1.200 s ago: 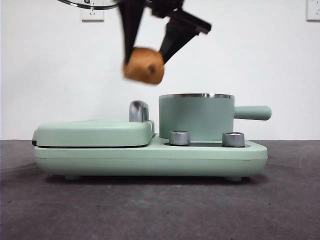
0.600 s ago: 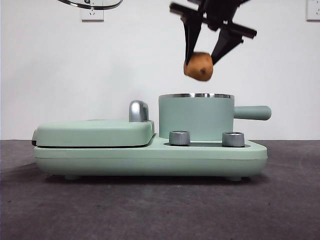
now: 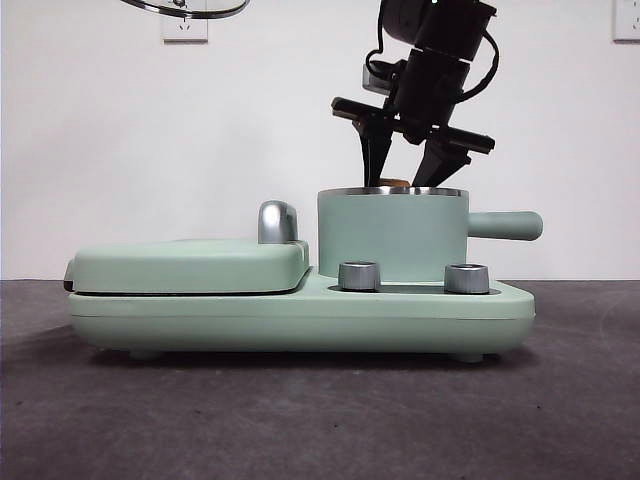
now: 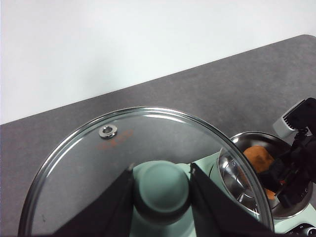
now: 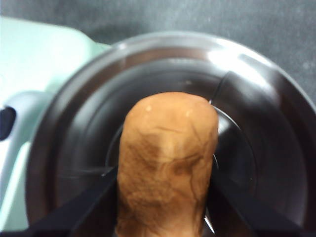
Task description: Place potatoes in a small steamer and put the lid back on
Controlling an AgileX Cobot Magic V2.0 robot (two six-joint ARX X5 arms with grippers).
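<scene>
The right gripper (image 3: 409, 178) has swung across from above the griddle cover (image 3: 190, 264) and come down over the steamer (image 3: 392, 235); the potato (image 5: 167, 163), earlier high above, now sits mostly below the rim.

Low front and both wrist views share the small steamer (image 3: 392, 235).

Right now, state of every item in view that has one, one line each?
potato: gripped, lowered into the pot, barely showing above the rim
small steamer: uncovered, seated on the cooker base
lid: off the pot, held aloft by its knob
right end effector: shut on potato, at the steamer mouth
left end effector: shut on lid knob
griddle cover: closed
</scene>
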